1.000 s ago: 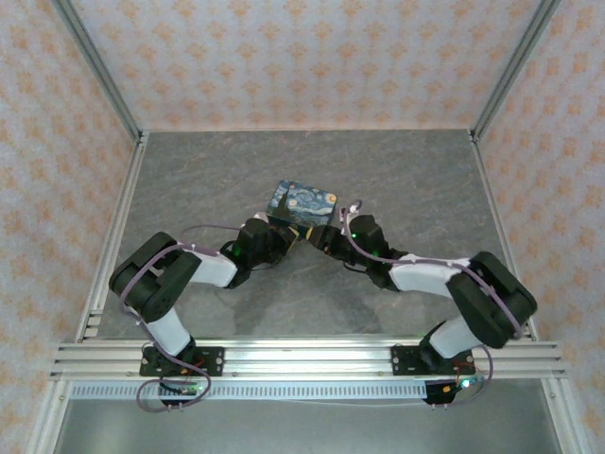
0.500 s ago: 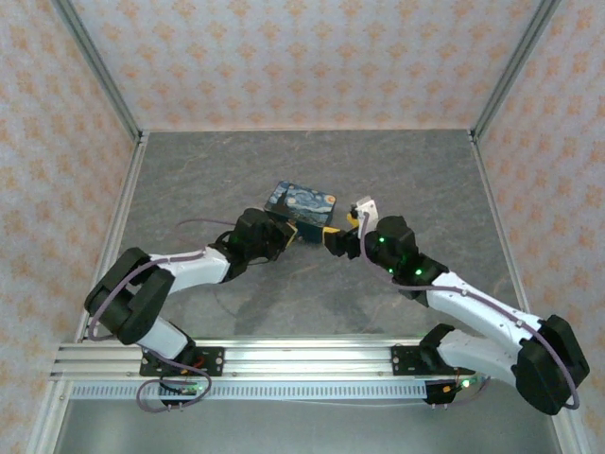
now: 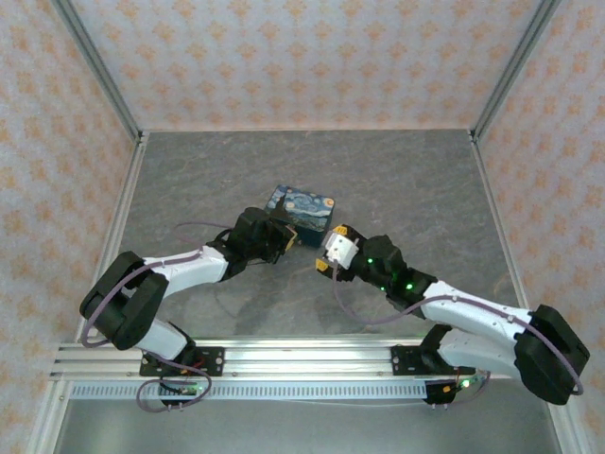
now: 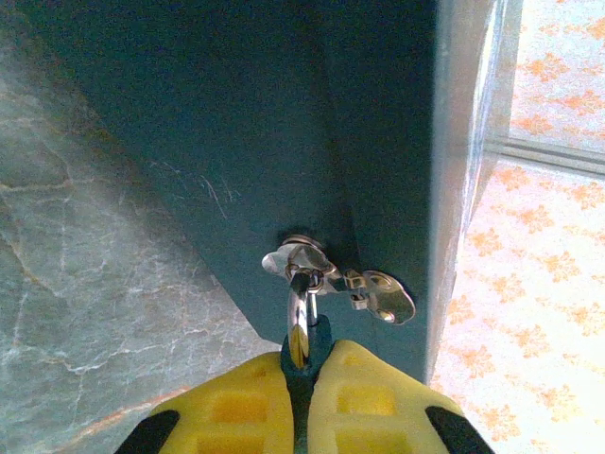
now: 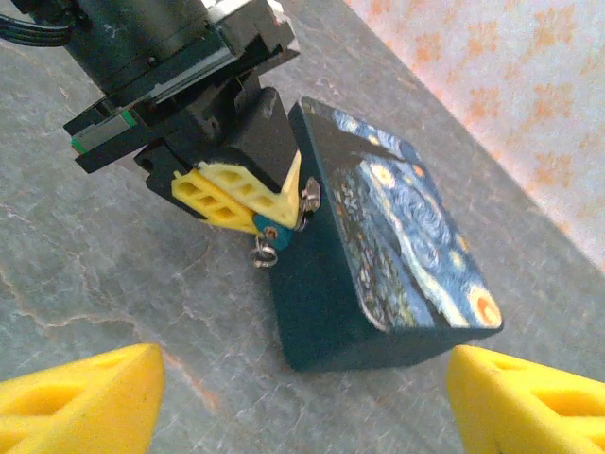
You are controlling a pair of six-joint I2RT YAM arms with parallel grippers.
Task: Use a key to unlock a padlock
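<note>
My left gripper (image 4: 306, 352) pinches the padlock (image 4: 299, 320) against the starry-night tin (image 5: 378, 246); my right gripper (image 3: 328, 253), gaping, has backed away.

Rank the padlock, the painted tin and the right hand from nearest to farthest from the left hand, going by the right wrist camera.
1. padlock: pinched in the left hand.
2. painted tin: right beside that hand, to its right in the view.
3. right hand: open, at the view's bottom edge.
</note>
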